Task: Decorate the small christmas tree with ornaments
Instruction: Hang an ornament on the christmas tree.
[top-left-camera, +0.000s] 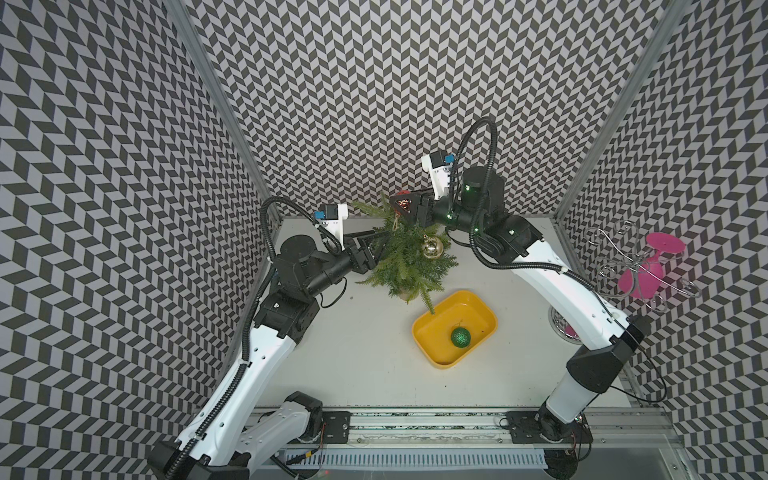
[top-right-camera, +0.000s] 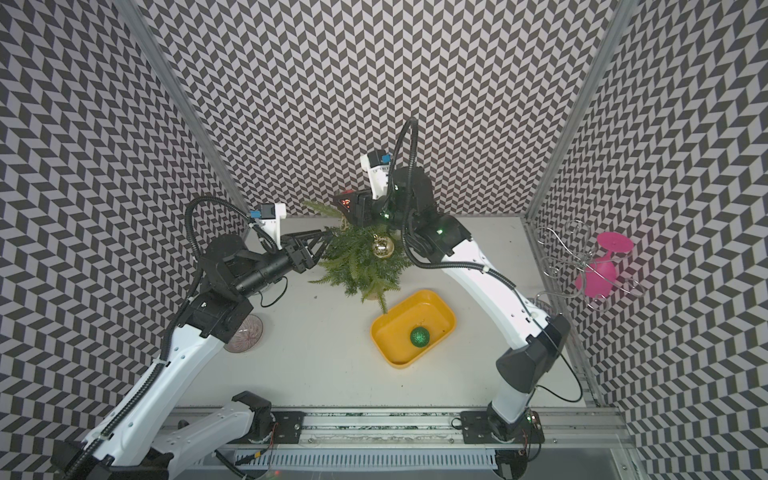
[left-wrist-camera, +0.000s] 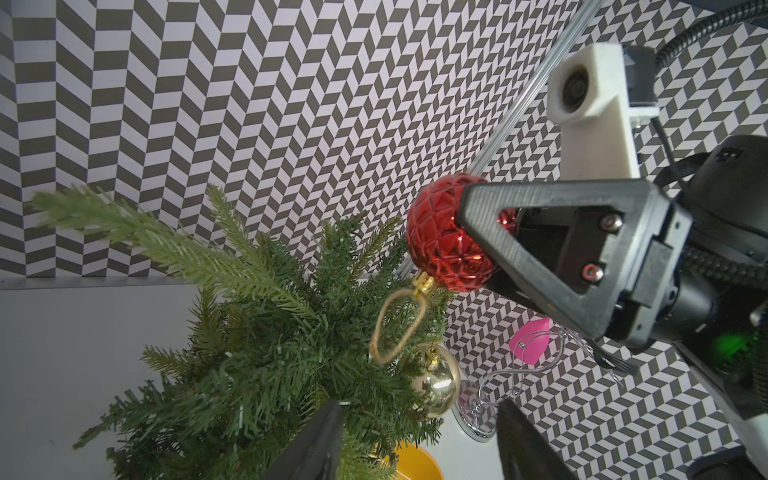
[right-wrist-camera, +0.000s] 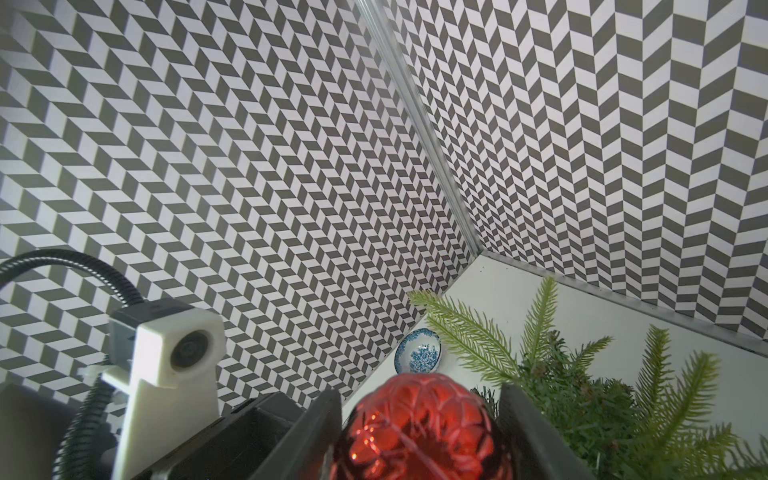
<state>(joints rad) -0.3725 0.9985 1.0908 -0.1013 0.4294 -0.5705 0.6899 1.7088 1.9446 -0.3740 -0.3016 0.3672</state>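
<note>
Table (top-left-camera: 365, 374) surface is plain pale grey, enclosed on three sides by walls (top-left-camera: 374, 104) in a black-and-white chevron pattern. A metal rail (top-left-camera: 415, 430) runs along the front edge.

Near the back edge stands the small christmas tree (top-left-camera: 401, 266), upright, with the gold ornament (top-left-camera: 432, 248) hanging in its branches. The right claw (top-left-camera: 402, 206) is clamped on the red ornament (left-wrist-camera: 442, 241) above the treetop, its string loop (left-wrist-camera: 395, 328) dangling. The left claw (top-left-camera: 380, 237) stands part open and empty at the foliage's edge.

The green ornament (top-left-camera: 460, 337) lies in a yellow tray (top-left-camera: 473, 311) just in front of the tree. Bare table lies between tray and rail. A wire rack (top-left-camera: 623, 266) occupies the right edge.
</note>
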